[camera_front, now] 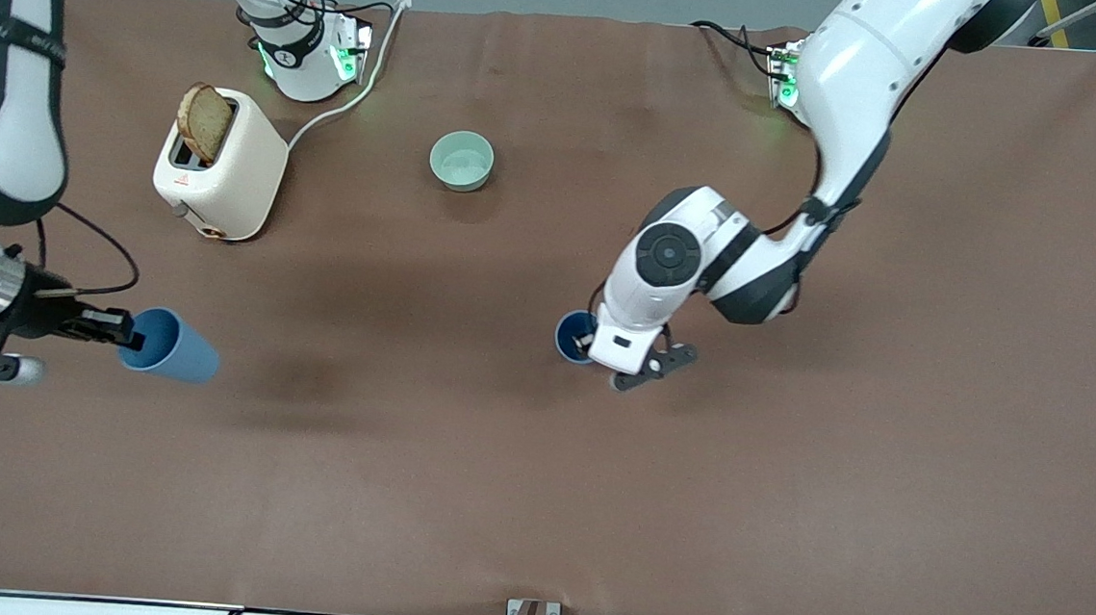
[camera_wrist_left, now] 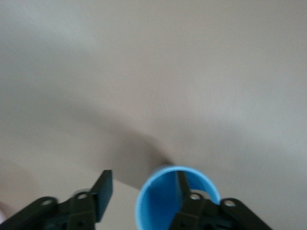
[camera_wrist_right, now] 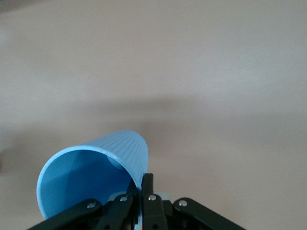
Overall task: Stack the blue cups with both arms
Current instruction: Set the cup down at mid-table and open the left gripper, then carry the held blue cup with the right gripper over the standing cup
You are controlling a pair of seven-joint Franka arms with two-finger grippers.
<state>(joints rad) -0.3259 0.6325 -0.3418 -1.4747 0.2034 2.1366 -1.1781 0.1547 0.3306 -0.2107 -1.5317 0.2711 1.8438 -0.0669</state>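
One blue cup (camera_front: pixel 171 346) is held tipped on its side above the table (camera_front: pixel 535 500) at the right arm's end, its rim pinched by the closed right pincer (camera_front: pixel 127 331) at 9 o'clock. The second blue cup (camera_front: pixel 573 334) stands upright mid-table, at 5 o'clock from the pale green bowl (camera_front: pixel 462 161). The left pincer (camera_wrist_left: pixel 139 191) is spread open, one finger (camera_wrist_left: pixel 183 184) inside that cup's rim (camera_wrist_left: pixel 177 168), the other outside.

No legible txt; toaster (camera_front: pixel 220 164) logo unreadable.
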